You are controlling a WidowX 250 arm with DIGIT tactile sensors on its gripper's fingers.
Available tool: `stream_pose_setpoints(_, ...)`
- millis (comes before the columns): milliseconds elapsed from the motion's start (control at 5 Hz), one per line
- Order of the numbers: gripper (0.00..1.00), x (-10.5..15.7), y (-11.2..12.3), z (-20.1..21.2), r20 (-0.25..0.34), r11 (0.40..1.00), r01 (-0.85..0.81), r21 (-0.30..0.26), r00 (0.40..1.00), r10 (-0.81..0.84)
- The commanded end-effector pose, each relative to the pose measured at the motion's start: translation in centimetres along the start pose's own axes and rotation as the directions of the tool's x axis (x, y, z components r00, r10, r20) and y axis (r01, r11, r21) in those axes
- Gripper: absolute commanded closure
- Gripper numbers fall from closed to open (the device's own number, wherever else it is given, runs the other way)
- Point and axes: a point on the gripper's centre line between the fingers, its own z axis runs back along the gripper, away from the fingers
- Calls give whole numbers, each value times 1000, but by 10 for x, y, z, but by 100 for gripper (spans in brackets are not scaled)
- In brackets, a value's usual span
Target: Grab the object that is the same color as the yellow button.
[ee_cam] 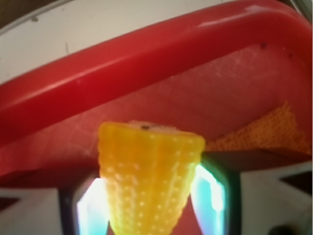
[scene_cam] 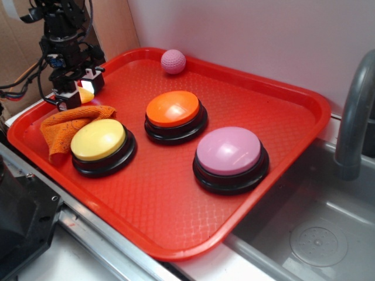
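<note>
**Gripper closed on the yellow corn toy at the tray's far-left corner**

Nearest the exterior camera, the red tray (scene_cam: 176,228) sat on the bench beside a steel sink (scene_cam: 316,246). On the tray's near left stood the yellow button (scene_cam: 98,139), its black base touching the orange cloth (scene_cam: 64,126) bunched behind it. The pink-purple button (scene_cam: 228,151) stood to the right, and the orange button (scene_cam: 172,109) farther back between them. Beyond the cloth, at the tray's far-left corner, the gripper (scene_cam: 82,88) pointed down with its jaws narrowed around the yellow corn toy (scene_cam: 87,95), which showed only as a small yellow patch between the fingers (scene_cam: 92,81). In the wrist view the ridged, dotted corn toy (ee_cam: 149,181) was pinched on both sides by the fingers (ee_cam: 90,208), its blunt end towards the tray rim (ee_cam: 146,63), with a corner of the cloth (ee_cam: 264,129) to the right. A pink dimpled ball (scene_cam: 173,61) rested at the tray's far edge.
</note>
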Motion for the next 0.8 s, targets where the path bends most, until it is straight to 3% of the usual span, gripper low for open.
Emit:
stream_pose_setpoints(0,100,-8,8,57,72,914,392,-101,919,-386)
stream_pose_setpoints(200,100,-25,12,80,85,788,608,-92,794,-602)
stream_pose_setpoints(600,100,-50,23,117,109,422,901,-100,431,-896)
